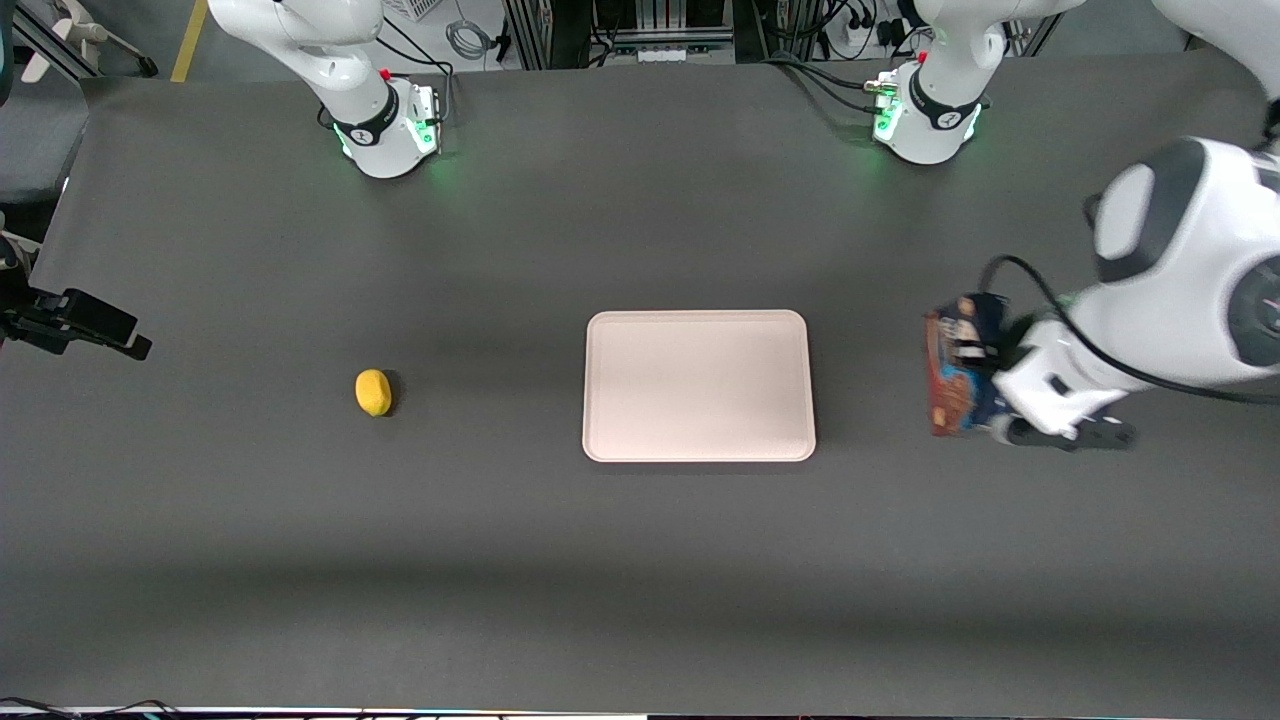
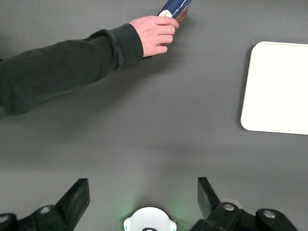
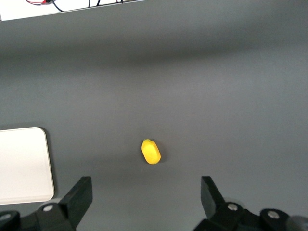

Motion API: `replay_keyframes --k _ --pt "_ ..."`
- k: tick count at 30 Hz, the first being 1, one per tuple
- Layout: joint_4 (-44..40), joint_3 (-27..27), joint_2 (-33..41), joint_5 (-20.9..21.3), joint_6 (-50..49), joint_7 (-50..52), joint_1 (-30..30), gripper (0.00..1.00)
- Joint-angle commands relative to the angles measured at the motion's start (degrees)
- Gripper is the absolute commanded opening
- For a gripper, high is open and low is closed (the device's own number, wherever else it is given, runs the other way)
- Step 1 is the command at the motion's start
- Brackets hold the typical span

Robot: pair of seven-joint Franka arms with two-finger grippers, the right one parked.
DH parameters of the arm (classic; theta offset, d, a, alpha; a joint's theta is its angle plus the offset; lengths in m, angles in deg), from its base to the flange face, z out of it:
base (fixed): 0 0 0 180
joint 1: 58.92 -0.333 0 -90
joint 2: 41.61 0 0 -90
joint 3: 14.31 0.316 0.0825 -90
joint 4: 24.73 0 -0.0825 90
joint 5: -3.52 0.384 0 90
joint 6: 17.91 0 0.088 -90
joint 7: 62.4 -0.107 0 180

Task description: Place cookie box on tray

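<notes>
The cookie box (image 1: 960,365) is met by the claw (image 1: 985,375) near the working arm's edge of the worktop (image 1: 640,560). Whether the claw is closed cannot be told. The box is best kept level and lowered centrally onto the tray (image 1: 698,385).

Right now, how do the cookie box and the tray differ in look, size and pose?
Colour: the cookie box is dark navy with brown cookie pictures; the tray is plain pale pink.
Size: the cookie box is far smaller than the tray.
Pose: the tray lies flat mid-table; the cookie box stands up on edge at the gripper, toward the working arm's end, apart from the tray.
Both are rectangular.
</notes>
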Motion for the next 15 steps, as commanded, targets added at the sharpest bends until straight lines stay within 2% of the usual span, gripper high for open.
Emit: replay_keyframes --k 1,7,15 --pt "0.2 -5.4 -1.1 -2.7 1.2 11.3 0.6 0.13" --pt "5.4 -9.8 -1.7 -2.8 10.4 18.1 1.4 0.13" --pt "16.5 -10.0 -2.3 -2.0 24.9 18.3 2.5 0.13"
